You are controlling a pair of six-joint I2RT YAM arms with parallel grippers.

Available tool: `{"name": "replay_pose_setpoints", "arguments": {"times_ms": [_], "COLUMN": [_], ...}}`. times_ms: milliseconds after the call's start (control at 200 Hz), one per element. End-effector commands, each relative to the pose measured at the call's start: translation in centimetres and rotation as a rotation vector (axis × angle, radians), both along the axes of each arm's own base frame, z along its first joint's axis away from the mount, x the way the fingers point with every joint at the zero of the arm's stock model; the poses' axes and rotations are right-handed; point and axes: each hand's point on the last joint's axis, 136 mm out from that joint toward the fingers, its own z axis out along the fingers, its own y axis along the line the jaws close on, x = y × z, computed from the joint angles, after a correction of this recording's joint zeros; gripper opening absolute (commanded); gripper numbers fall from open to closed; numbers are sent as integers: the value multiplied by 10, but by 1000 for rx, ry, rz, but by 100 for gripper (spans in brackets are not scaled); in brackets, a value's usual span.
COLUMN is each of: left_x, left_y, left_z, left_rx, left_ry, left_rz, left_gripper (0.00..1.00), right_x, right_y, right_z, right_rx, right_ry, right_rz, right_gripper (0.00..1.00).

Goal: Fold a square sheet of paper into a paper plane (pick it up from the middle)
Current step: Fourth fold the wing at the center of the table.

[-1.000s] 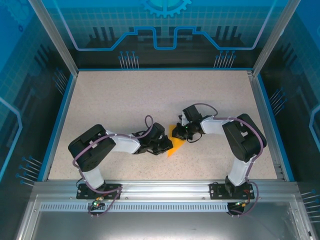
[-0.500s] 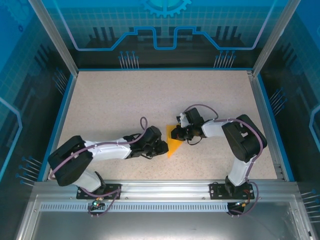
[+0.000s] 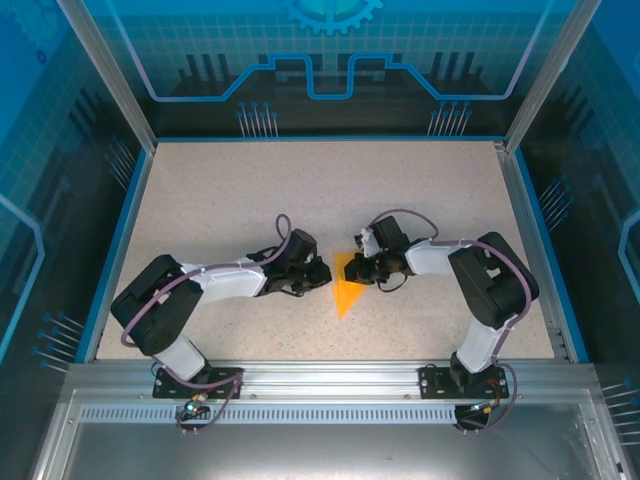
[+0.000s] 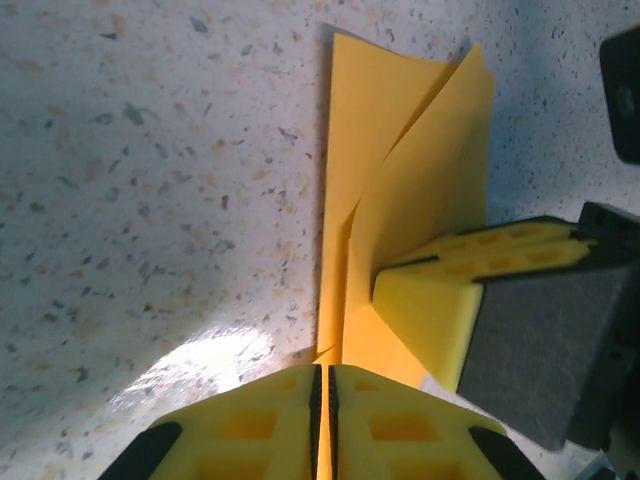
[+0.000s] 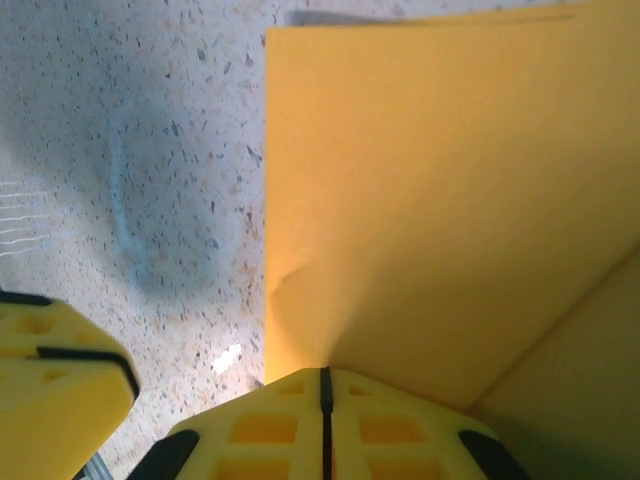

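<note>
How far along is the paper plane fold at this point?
Done: the paper is no longer a flat square; it lies on the table as a narrow pointed shape with layered folds. In hand: the left claw is empty beside it and the right claw is down on it, apparently pressing a crease. Left: part of it stands up loose in the left wrist view, so the final folds look unfinished.

One sheet of paper [image 3: 344,293] (a single piece, though folded into layers), one speckled table [image 3: 230,190], two robot arms, the left arm [image 3: 225,282] and the right arm [image 3: 440,255], and two grippers, the left gripper [image 3: 324,272] and the right gripper [image 3: 356,268], each with two yellow fingers [image 4: 250,428]; four fingers in all.
</note>
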Motion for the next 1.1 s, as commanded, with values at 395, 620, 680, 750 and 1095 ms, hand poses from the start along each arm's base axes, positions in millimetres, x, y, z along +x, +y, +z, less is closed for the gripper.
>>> {"name": "replay_pose_setpoints", "arguments": {"times_ms": [395,620,680,750,1095], "left_x": [18,17,19,19,14], "left_y": [-38,-44,-42,-42,-29], "left_z": [21,12,5,-5,-29], "left_rx": [-55,-42,-20,1,85], "left_ry": [-15,14,24,41,87], "left_rz": [-147,-187,-183,-185,-175], "left_gripper": [17,16,16,15,12], "right_x": [-3,-9,-9,-8,1], "right_y": [-54,-67,-67,-67,-62], "right_z": [27,25,24,23,9], "right_rx": [-111,-142,-133,-134,-125], "right_ry": [-13,8,13,18,47], "right_rz": [-163,-178,-177,-181,-172], "right_gripper": [15,24,25,30,35]}}
